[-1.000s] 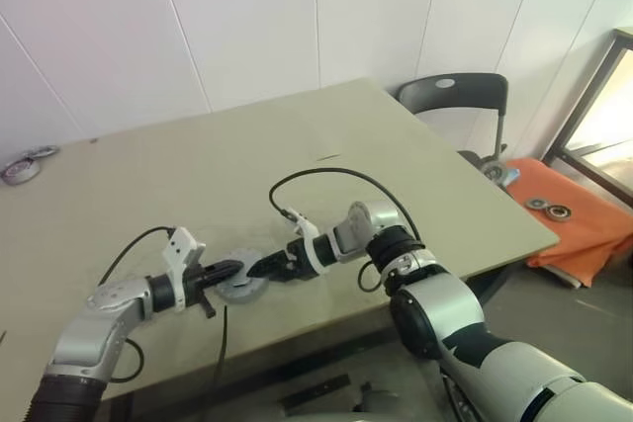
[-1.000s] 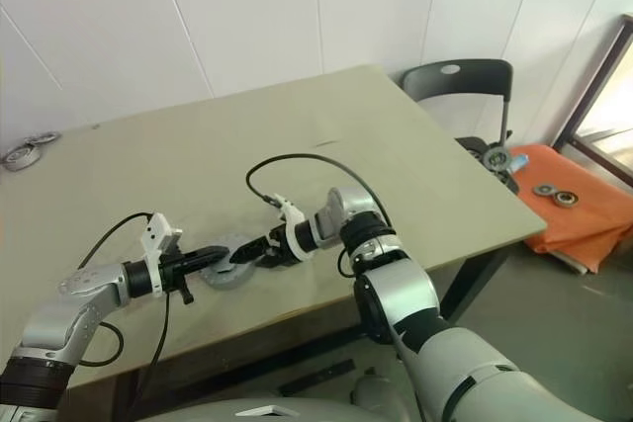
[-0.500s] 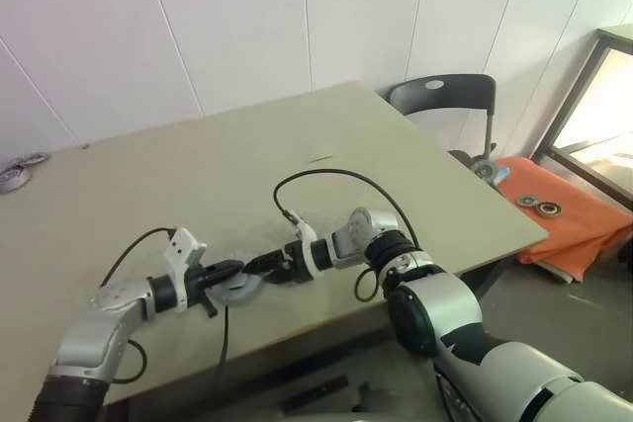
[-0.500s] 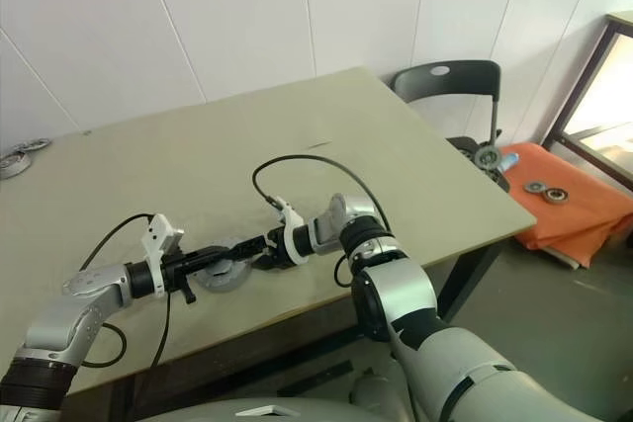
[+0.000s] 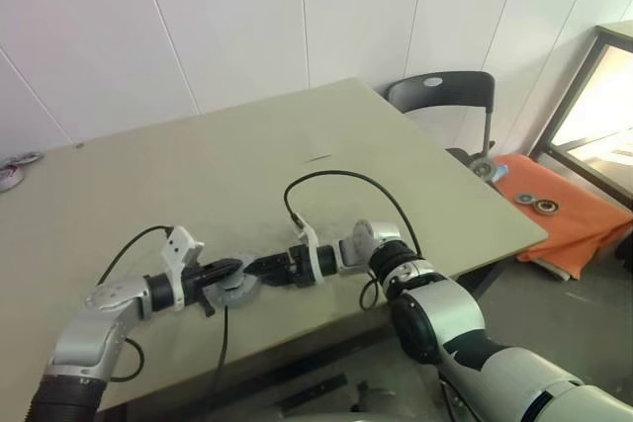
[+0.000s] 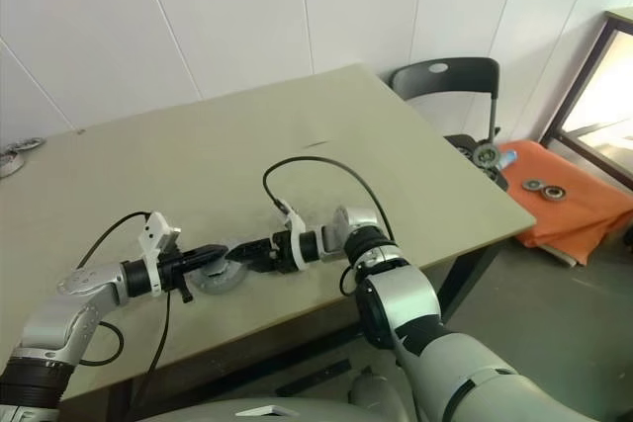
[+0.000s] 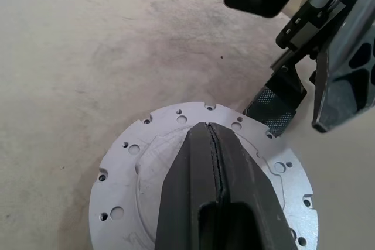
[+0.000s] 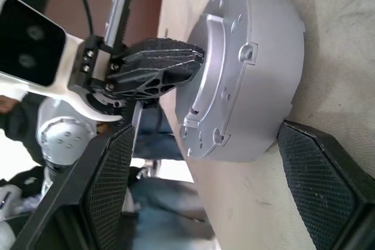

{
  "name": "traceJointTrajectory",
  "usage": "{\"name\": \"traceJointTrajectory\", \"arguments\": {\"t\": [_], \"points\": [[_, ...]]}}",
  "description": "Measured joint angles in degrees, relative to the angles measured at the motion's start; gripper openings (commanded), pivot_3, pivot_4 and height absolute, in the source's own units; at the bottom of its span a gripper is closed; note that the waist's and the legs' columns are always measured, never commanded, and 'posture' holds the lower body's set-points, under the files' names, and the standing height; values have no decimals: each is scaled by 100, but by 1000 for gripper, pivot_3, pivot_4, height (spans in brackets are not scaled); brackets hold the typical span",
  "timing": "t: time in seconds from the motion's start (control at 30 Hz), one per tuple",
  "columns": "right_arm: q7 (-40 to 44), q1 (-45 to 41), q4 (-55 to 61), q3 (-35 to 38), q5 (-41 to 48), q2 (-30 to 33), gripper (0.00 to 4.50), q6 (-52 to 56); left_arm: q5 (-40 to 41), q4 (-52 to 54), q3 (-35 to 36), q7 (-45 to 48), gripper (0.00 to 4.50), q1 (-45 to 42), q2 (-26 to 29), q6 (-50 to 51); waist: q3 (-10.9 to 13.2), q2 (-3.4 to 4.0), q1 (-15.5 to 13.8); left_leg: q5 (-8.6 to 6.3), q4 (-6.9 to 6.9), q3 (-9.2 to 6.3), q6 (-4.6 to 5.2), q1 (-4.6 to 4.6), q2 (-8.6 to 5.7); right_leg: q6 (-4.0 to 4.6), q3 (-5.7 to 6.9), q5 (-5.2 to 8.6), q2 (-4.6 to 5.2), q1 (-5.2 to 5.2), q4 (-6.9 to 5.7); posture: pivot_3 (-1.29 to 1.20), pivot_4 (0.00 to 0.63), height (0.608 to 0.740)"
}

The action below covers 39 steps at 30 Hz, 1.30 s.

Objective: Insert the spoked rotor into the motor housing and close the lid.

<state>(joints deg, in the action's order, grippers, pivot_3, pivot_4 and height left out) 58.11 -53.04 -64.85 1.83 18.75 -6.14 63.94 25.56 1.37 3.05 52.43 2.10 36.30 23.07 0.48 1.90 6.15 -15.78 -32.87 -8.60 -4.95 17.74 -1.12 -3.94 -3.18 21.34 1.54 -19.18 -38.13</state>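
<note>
The motor housing, a squat silver round body, sits near the table's front edge with the flat silver lid on top of it. The spoked rotor is hidden. My left gripper is shut, and its fingertips rest on the middle of the lid. My right gripper comes in low from the opposite side and is open. One of its fingers stands on each side of the housing wall, with a small gap on each side. In the right wrist view the left gripper lies across the lid.
The table's front edge runs close in front of the housing. Small round metal parts lie at the table's far left. A black chair stands off the far right corner. An orange cloth with round parts lies over a low support.
The head camera has shifted. My right wrist has turned, so its gripper lies flatter along the table toward the housing. The left gripper and the housing have stayed put.
</note>
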Motion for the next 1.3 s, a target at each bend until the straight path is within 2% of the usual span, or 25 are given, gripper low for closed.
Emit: {"name": "traceJointTrajectory", "arguments": {"t": [0.43, 0.63, 0.73, 0.87, 0.93, 1.3], "points": [[-60, 11, -97, 41, -34, -64, 3984, -92, 135, 297, 253, 5, 23, 450, 240, 11, 14, -14, 88, -5, 6, -15, -6, -2, -3, 4, -2, 2, 0, 3, 7, 0, 0, 740], [92, 18, -21, -178, -96, -66, 3984, -128, 145, 328, 267, -8, 23, 483, 234, 13, 14, -12, 90, -5, 7, -15, -7, -2, -4, 2, -2, 1, 1, 1, 7, 0, 0, 740], [131, 15, 54, -368, -184, -68, 3373, -185, 148, 328, 266, -9, 0, 489, 213, 14, 13, -10, 86, -5, 7, -15, -7, -1, -4, 2, -2, 1, 1, 1, 7, 0, 0, 740], [85, 10, 64, -541, -327, -72, 1984, -280, 159, 337, 280, -16, 0, 493, 170, 13, 13, -10, 70, -7, 7, -16, -11, 9, -7, 1, -2, 1, 4, -7, 11, 0, 0, 740], [90, -3, 103, -558, -316, -77, 1478, -203, 158, 335, 310, -79, 0, 490, 171, 14, -18, -18, 57, -14, 7, -28, -19, -1, -7, -1, 0, 2, 1, 7, 15, 0, 0, 740], [-346, -14, 57, -298, -136, -82, 1373, -168, 161, 336, 327, -224, 0, 503, 91, 13, -24, -22, 47, -15, 2, -35, -22, -13, -10, 20, 0, 14, 2, 20, 15, 0, 0, 740]]}}
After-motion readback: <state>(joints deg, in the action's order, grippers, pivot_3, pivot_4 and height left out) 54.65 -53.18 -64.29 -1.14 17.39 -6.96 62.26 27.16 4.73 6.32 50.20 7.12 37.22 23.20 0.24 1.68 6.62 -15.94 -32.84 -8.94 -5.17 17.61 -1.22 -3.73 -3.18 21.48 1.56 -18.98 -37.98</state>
